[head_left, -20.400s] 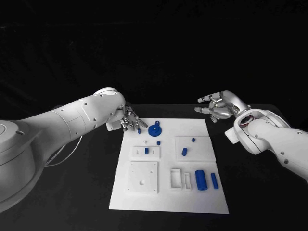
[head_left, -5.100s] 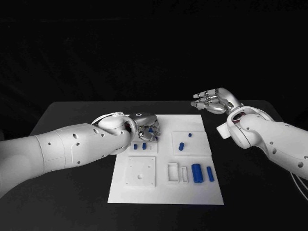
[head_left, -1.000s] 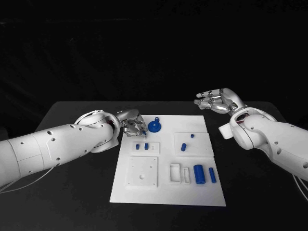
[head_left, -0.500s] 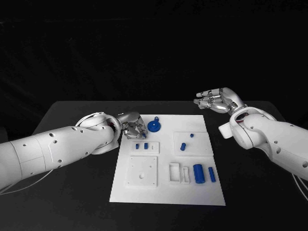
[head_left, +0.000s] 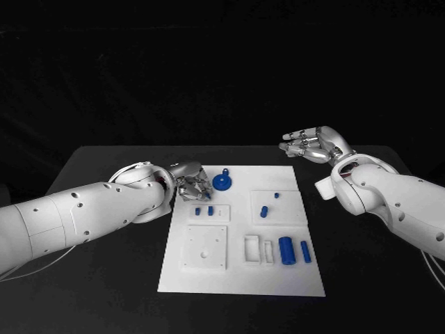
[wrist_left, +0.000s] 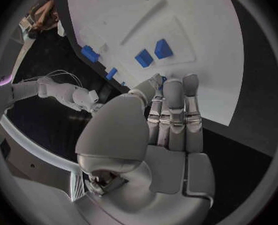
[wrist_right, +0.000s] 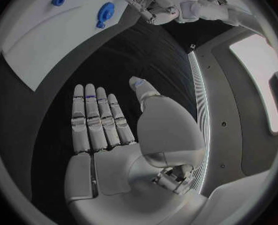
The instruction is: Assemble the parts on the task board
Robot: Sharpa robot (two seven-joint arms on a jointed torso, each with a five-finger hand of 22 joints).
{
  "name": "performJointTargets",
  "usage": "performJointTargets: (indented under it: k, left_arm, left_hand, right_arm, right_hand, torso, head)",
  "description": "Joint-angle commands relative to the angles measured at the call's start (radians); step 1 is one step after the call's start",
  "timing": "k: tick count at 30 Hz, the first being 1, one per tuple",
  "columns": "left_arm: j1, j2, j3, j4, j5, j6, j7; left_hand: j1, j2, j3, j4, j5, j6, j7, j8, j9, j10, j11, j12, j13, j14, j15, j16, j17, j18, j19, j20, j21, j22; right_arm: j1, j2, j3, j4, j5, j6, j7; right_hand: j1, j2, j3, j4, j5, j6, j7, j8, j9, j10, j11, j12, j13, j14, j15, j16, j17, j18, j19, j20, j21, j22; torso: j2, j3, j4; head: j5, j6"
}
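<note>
Reaching in from the left, the robot's white left arm lies low across the black desk (head_left: 112,278), and its silver left hand (head_left: 192,185) sits at the left edge of the white rectangular task board (head_left: 243,278), near the board's far corner. Seen from the left wrist, its fingers (wrist_left: 175,110) lie straight and pressed side by side, tips over the board's edge, the thumb bent in beside them; a small blue part shows in its grasp.

Just right of that hand, a round blue disc-shaped part (head_left: 224,183) lies on the far part of the board. Nearer, two small blue block parts (head_left: 204,210) stand side by side in a raised white panel. Further right, another white panel carries a short blue peg (head_left: 263,212) and a smaller blue pin (head_left: 276,197). At the near right, a thick blue cylinder (head_left: 286,251) and a thinner blue rod (head_left: 304,251) lie side by side, beside a white slotted block (head_left: 252,250).

On the right, the white right arm bends upward with the silver right hand (head_left: 311,146) raised off the board past its far right corner. From the right wrist, its palm is flat, fingers (wrist_right: 96,117) extended together, thumb apart, holding nothing.
</note>
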Motion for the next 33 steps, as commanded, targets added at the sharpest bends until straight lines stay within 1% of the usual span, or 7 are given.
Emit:
performJointTargets:
  k: [1, 5, 18, 20, 28, 33]
  left_arm:
    - [-0.001, 0.003, 0.000, -0.001, -0.017, 0.015, -0.004]
    - [-0.001, 0.005, 0.000, -0.002, -0.019, 0.014, -0.008]
    - [-0.001, 0.005, 0.000, -0.003, -0.022, 0.001, -0.007]
    - [-0.001, 0.002, 0.000, 0.001, -0.003, 0.001, -0.005]
    - [-0.001, -0.008, 0.002, 0.020, 0.132, 0.011, 0.000]
    - [-0.001, -0.011, 0.003, 0.025, 0.173, 0.007, 0.008]
  left_hand:
    - [0.012, -0.001, 0.001, -0.003, -0.006, -0.009, 0.001, 0.006, 0.001, -0.008, 0.001, 0.003, 0.001, -0.005, 0.002, -0.004, 0.001, 0.015, -0.007, 0.002, 0.001, 0.021]
    - [0.012, -0.001, 0.002, -0.004, -0.006, -0.009, 0.001, 0.006, 0.001, -0.008, 0.001, 0.004, 0.001, -0.005, 0.002, -0.004, 0.001, 0.016, -0.007, 0.002, 0.003, 0.021]
    - [0.015, 0.001, 0.008, -0.009, -0.004, -0.004, 0.001, 0.006, 0.001, -0.003, 0.000, 0.004, 0.001, -0.002, 0.001, -0.001, 0.003, 0.019, -0.008, 0.002, 0.012, 0.021]
    - [0.013, 0.002, 0.008, -0.008, -0.004, -0.003, 0.000, 0.006, 0.001, -0.001, -0.001, 0.004, 0.001, -0.001, 0.001, 0.000, 0.003, 0.019, -0.008, 0.001, 0.013, 0.021]
    - [0.009, 0.005, 0.007, -0.007, -0.006, -0.002, 0.000, 0.006, 0.001, 0.000, -0.001, 0.004, 0.001, 0.001, 0.000, 0.001, 0.004, 0.018, -0.004, 0.001, 0.015, 0.019]
    - [0.007, 0.006, 0.007, -0.007, -0.006, -0.002, 0.000, 0.006, 0.001, 0.000, -0.001, 0.004, 0.001, 0.001, 0.000, 0.001, 0.004, 0.018, -0.004, 0.001, 0.015, 0.019]
  right_arm:
    - [0.000, -0.001, 0.001, 0.001, -0.003, 0.015, 0.012]
    - [0.000, -0.001, 0.001, 0.002, -0.003, 0.016, 0.012]
    - [0.000, -0.001, 0.001, 0.001, -0.002, 0.016, 0.012]
    - [0.000, -0.001, 0.001, 0.000, -0.002, 0.016, 0.012]
    - [0.000, 0.001, 0.001, -0.001, -0.002, 0.017, 0.013]
    - [0.000, 0.001, 0.001, -0.002, -0.002, 0.017, 0.013]
  right_hand:
    - [0.002, 0.004, -0.008, -0.001, 0.006, 0.001, 0.001, -0.002, 0.000, -0.007, -0.001, -0.002, -0.002, -0.006, -0.001, -0.004, -0.001, 0.000, -0.010, 0.000, -0.003, -0.001]
    - [0.002, 0.004, -0.009, 0.000, 0.006, 0.000, 0.001, -0.003, 0.000, -0.007, 0.000, -0.001, -0.001, -0.006, -0.001, -0.004, -0.002, 0.000, -0.010, 0.000, -0.003, -0.001]
    - [0.001, 0.004, -0.009, 0.000, 0.006, 0.001, 0.001, -0.003, 0.000, -0.007, 0.000, -0.001, -0.001, -0.006, -0.001, -0.004, -0.002, 0.000, -0.010, 0.000, -0.003, -0.001]
    - [0.002, 0.005, -0.010, 0.001, 0.006, 0.000, 0.001, -0.003, -0.001, -0.007, 0.000, -0.001, -0.001, -0.006, -0.001, -0.004, -0.001, 0.000, -0.011, 0.000, -0.003, -0.001]
    - [0.002, 0.005, -0.010, 0.001, 0.006, 0.000, 0.001, -0.003, -0.001, -0.007, 0.000, -0.001, -0.001, -0.006, -0.001, -0.004, -0.001, 0.000, -0.011, 0.000, -0.003, -0.001]
    - [0.002, 0.005, -0.010, 0.001, 0.006, 0.000, 0.001, -0.003, -0.001, -0.007, 0.000, -0.001, -0.001, -0.006, -0.001, -0.004, -0.001, 0.000, -0.011, 0.000, -0.003, -0.001]
  torso:
    - [0.000, 0.0003, -0.0001]
    - [0.001, -0.0003, 0.0002]
    - [0.000, 0.0000, 0.0009]
    - [0.000, -0.0007, 0.0009]
    - [0.000, -0.0004, 0.0006]
    - [0.000, -0.0001, 0.0001]
  head:
    - [-0.001, -0.001]
    - [-0.002, -0.001]
    - [-0.004, -0.003]
    - [-0.004, -0.002]
    - [-0.004, -0.002]
    - [-0.004, -0.003]
